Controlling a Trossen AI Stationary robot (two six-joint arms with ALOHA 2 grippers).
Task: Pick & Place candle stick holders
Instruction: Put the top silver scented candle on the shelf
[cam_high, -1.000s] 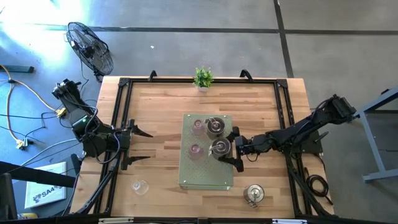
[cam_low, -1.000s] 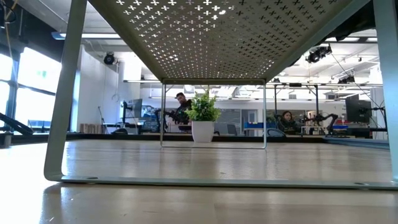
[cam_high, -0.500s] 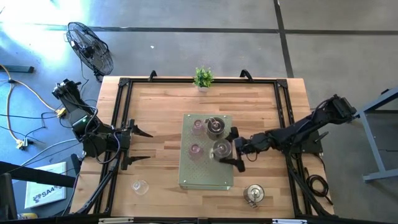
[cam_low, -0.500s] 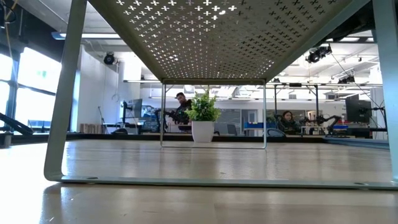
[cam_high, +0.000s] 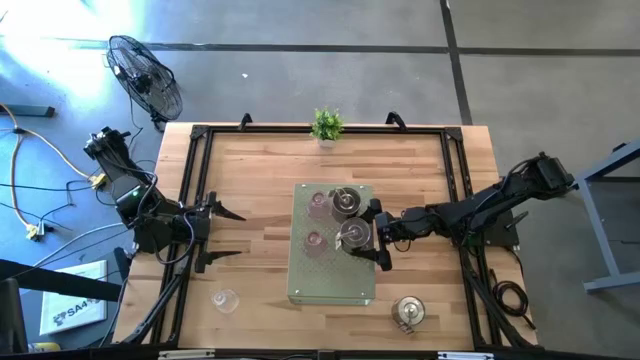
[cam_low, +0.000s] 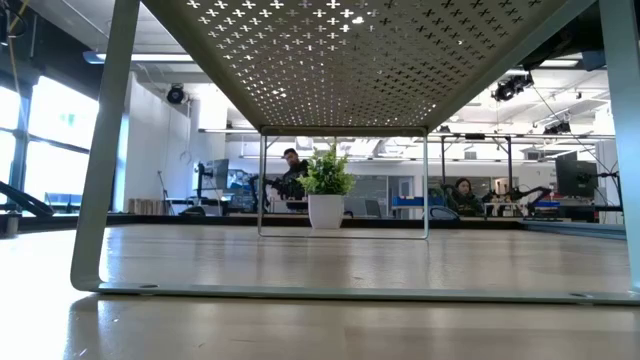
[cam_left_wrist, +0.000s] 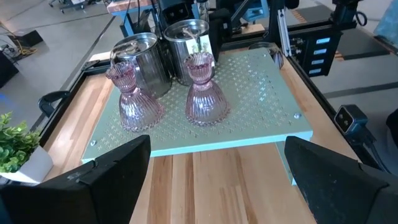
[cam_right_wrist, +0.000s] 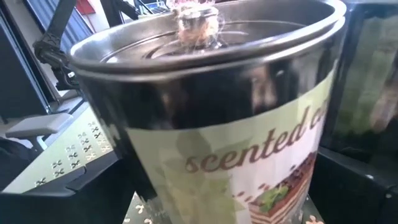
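A green perforated platform (cam_high: 330, 280) stands mid-table. On it stand two pinkish glass candle stick holders (cam_high: 318, 203) (cam_high: 315, 241) and two silvery metal tins (cam_high: 345, 201) (cam_high: 353, 235). My right gripper (cam_high: 373, 236) reaches in from the table's right, open, one finger on either side of the nearer tin (cam_right_wrist: 205, 112), which stands on the platform. A clear glass holder (cam_high: 225, 298) and a third metal tin (cam_high: 408, 312) rest on the wood near the front edge. My left gripper (cam_high: 238, 236) waits open at the table's left, facing the platform (cam_left_wrist: 205, 140). My right gripper comes at the nearer metal tin level from the table's right, with the tin's labelled side wall (cam_right_wrist: 249, 162) between its two fingers. Whether the fingers touch the wall I cannot tell. The tin stands upright on the platform.
A small potted plant (cam_high: 326, 125) stands at the far edge, and it also shows in the low view beneath the platform's underside (cam_low: 330, 60). Black rails (cam_high: 195, 180) run along the table's sides. Bare wood lies between the platform and my left gripper.
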